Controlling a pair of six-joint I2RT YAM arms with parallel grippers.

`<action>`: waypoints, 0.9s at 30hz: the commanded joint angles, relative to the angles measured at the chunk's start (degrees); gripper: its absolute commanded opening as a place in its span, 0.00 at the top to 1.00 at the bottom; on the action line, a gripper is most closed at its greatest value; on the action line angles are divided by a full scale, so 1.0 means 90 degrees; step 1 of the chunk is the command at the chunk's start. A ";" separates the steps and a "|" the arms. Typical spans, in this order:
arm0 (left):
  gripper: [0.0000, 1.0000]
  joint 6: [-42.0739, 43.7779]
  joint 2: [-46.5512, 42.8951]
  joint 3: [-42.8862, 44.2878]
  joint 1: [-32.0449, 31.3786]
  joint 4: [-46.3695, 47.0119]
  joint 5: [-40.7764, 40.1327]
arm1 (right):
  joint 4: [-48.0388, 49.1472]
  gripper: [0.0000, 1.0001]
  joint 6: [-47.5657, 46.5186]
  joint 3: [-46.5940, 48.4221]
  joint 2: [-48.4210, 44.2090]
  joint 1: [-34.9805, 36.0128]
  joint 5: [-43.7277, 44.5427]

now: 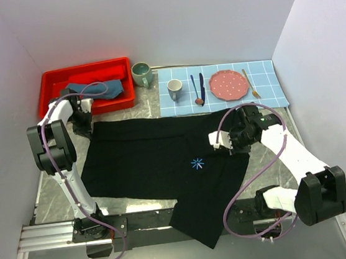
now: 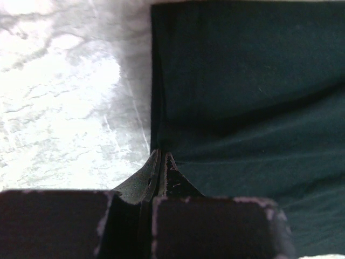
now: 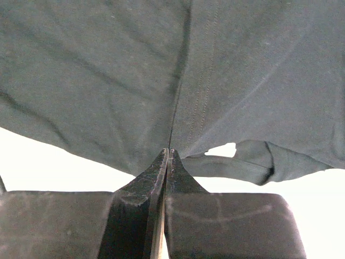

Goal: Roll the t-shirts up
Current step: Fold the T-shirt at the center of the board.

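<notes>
The black t-shirt lies spread on the table, its light-blue starburst print facing up. My left gripper is at the shirt's far left corner. In the left wrist view it is shut on the shirt's edge, low over the table. My right gripper is at the shirt's right side. In the right wrist view it is shut on a pinch of the black cloth, which hangs lifted. The teal-blue t-shirt lies crumpled in the red bin.
A green mug stands right of the bin. A light-blue checked placemat at the back right holds a grey mug, cutlery and a pink plate. White walls close in on the left, back and right.
</notes>
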 commanded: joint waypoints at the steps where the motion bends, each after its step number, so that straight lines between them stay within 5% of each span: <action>1: 0.98 0.0422 -0.0502 0.0111 0.0049 -0.0289 0.0340 | -0.0548 0.99 0.0168 0.0099 -0.0110 0.0110 -0.0270; 5: 0.89 0.0656 -0.0747 -0.0036 0.0049 -0.0484 0.0213 | -0.0851 0.90 0.0246 0.0001 -0.0208 0.0189 -0.0387; 6: 0.83 0.0715 -0.0883 0.0012 0.0049 -0.0582 0.0397 | -0.0900 0.72 0.0449 0.0020 -0.0266 0.0198 -0.0407; 7: 0.68 0.0725 -0.0990 0.0090 0.0058 -0.0815 0.0544 | -0.0900 0.65 0.0625 0.0098 -0.0305 0.0179 -0.0436; 13: 0.48 0.0366 -0.1694 0.0784 0.0058 -0.1013 0.0829 | -0.0258 0.57 0.2372 0.0917 -0.0014 -0.0795 -0.1050; 18: 0.55 -0.0114 -0.0945 0.0882 -0.0019 -0.0681 0.0916 | 0.0836 0.55 0.4566 0.1747 0.1557 -0.1237 -0.1480; 21: 0.68 -0.0144 -0.0379 0.1008 -0.0341 -0.0612 0.1111 | 0.1549 0.54 0.5496 0.2372 0.2368 -0.1646 -0.1481; 27: 0.89 -0.0066 0.0423 0.1341 -0.0683 -0.0553 0.1210 | 0.1570 0.57 0.5490 0.3584 0.3892 -0.1813 -0.1208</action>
